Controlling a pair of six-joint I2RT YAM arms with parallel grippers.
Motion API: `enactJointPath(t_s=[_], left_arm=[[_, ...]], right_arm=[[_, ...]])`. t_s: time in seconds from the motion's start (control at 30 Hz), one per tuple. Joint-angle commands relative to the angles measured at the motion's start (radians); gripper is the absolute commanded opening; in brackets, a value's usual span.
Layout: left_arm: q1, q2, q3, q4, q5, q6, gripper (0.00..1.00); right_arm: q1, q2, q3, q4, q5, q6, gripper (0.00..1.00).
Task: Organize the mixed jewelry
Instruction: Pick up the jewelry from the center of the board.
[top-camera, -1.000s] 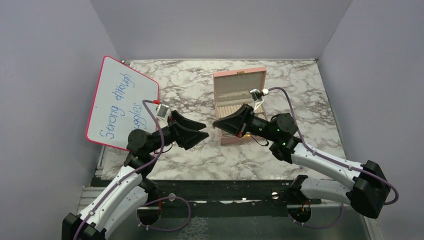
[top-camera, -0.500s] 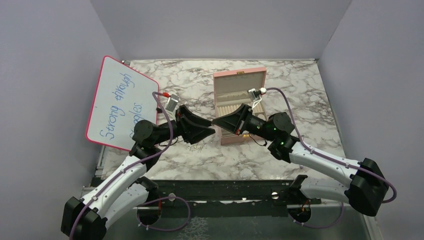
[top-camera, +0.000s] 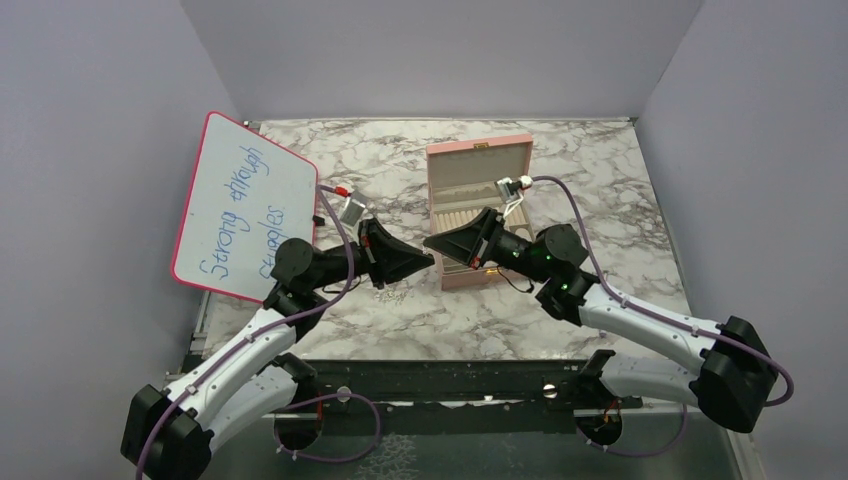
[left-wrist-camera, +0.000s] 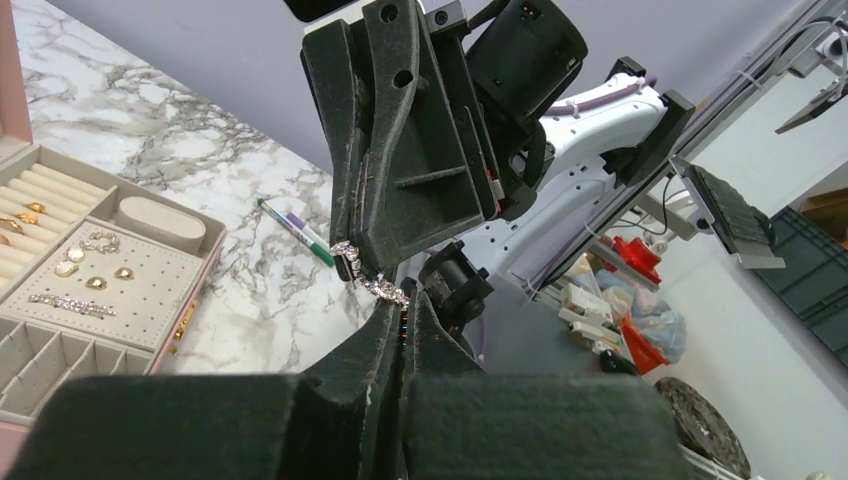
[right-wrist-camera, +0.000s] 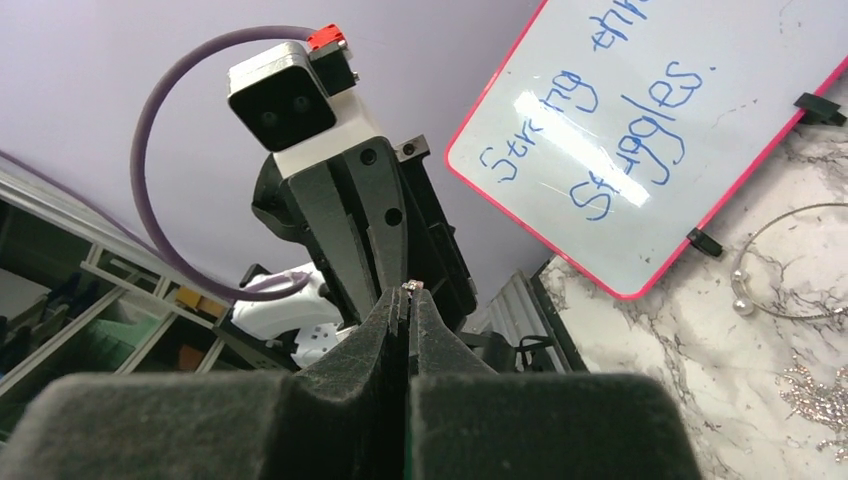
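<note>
My two grippers meet tip to tip above the marble table, left of the open pink jewelry box (top-camera: 478, 155). A short sparkly silver chain (left-wrist-camera: 372, 281) spans both sets of tips. The left gripper (left-wrist-camera: 404, 302) is shut on one end. The right gripper (right-wrist-camera: 408, 293) pinches the other end, with only a hairline slit between its fingers and a glint of the chain (right-wrist-camera: 411, 286) at the tips. In the top view the left gripper (top-camera: 431, 262) and the right gripper (top-camera: 426, 243) hide the chain. Gold earrings (left-wrist-camera: 96, 283) and a silver bar (left-wrist-camera: 68, 302) lie in the box tray.
A pink-framed whiteboard (top-camera: 245, 205) leans at the left. On the table lie a thin silver hoop (right-wrist-camera: 790, 262), a sparkly piece (right-wrist-camera: 822, 400) and small loose pieces (top-camera: 386, 294). A green-and-white marker pen (left-wrist-camera: 298, 231) lies right of the box.
The left arm moved slightly right until its gripper met the right gripper's tips, then closed from wide open onto the chain. The right gripper moved a little left and its jaws eased slightly.
</note>
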Motion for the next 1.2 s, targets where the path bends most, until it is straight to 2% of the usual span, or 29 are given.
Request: enactJointPath(t_s=[0.0, 0.1, 0.17, 0.33, 0.47, 0.67, 0.8, 1.03, 1.1, 1.17], left_arm=[[-0.005, -0.021, 0.047, 0.004, 0.029, 0.005, 0.0], [-0.004, -0.027, 0.086, -0.071, 0.056, -0.024, 0.0], [-0.003, -0.016, 0.145, -0.196, 0.075, -0.026, 0.0], [-0.004, 0.05, 0.33, -0.582, 0.104, 0.026, 0.0], [-0.003, 0.118, 0.412, -0.68, 0.199, -0.001, 0.0], [-0.002, 0.188, 0.458, -0.648, 0.297, -0.124, 0.0], [-0.002, 0.217, 0.448, -0.537, 0.329, -0.253, 0.0], [-0.002, 0.258, 0.385, -0.42, 0.32, -0.428, 0.0], [-0.001, 0.262, 0.38, -0.433, 0.312, -0.425, 0.0], [-0.001, 0.265, 0.402, -0.528, 0.289, -0.309, 0.0]], right_arm=[[-0.002, -0.043, 0.0, -0.081, 0.07, -0.012, 0.13], [-0.001, -0.068, -0.001, -0.141, 0.121, -0.014, 0.31], [-0.001, -0.089, -0.006, -0.183, 0.157, -0.013, 0.4], [-0.001, -0.164, -0.021, -0.303, 0.253, -0.009, 0.51], [-0.001, -0.233, -0.02, -0.368, 0.297, -0.057, 0.55], [-0.002, -0.251, 0.104, -0.654, 0.346, -0.02, 0.55], [-0.002, -0.226, 0.183, -0.828, 0.347, 0.044, 0.55], [-0.002, -0.231, 0.169, -0.867, 0.373, 0.154, 0.54], [-0.001, -0.236, 0.161, -0.868, 0.368, 0.183, 0.51], [-0.002, -0.241, 0.156, -0.878, 0.363, 0.211, 0.48]])
